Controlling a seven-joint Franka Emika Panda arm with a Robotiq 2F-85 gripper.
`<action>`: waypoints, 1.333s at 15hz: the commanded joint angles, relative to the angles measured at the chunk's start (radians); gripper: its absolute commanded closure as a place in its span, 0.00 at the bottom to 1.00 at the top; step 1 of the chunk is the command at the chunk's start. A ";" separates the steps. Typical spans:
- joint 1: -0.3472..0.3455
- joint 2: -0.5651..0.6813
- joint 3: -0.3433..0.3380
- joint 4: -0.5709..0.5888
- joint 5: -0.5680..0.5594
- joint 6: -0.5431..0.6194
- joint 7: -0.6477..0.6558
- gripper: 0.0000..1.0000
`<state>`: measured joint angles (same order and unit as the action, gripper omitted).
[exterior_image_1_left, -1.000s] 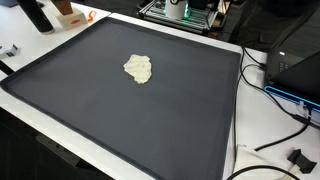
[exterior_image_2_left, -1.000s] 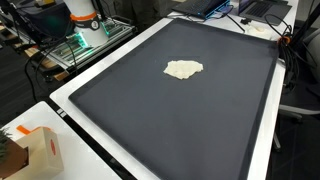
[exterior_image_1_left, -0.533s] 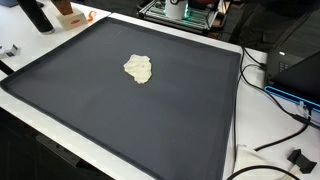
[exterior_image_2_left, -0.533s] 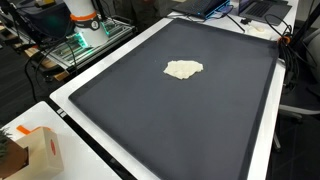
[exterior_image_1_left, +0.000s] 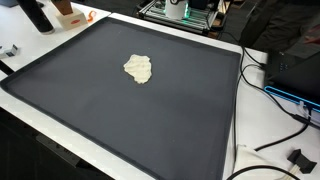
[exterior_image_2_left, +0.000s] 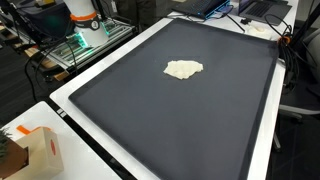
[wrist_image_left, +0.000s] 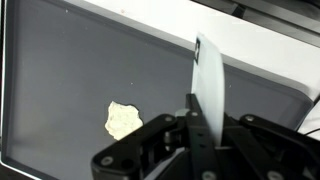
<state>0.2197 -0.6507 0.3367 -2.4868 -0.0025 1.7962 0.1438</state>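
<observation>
We see a small, crumpled, cream-colored lump lying on a big dark mat. The mat covers most of a white surface. The lump sits near the middle of the mat and touches nothing else, as an exterior view also shows. We think it is easy to see there because it is pale and the mat is dark.

In the wrist view the gripper comes in from the bottom and looks down at the mat from high up. The lump shows to the left of it, well apart. We think the gripper is up so high that both exterior views miss it.

The dark fingers look close together. A blurry white strip sticks up right by them. We cannot tell if the gripper is clamped on the strip or if it is only shut.

An orange and white box stands off the mat at one corner. Black cables lie on the surface beside the mat.
</observation>
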 joint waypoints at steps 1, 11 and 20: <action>0.015 0.004 -0.012 0.002 -0.008 -0.002 0.008 0.96; 0.015 0.004 -0.013 0.002 -0.008 -0.002 0.007 0.96; -0.056 0.062 -0.025 0.017 -0.028 0.106 0.100 0.99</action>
<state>0.2048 -0.6395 0.3302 -2.4862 -0.0034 1.8263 0.1804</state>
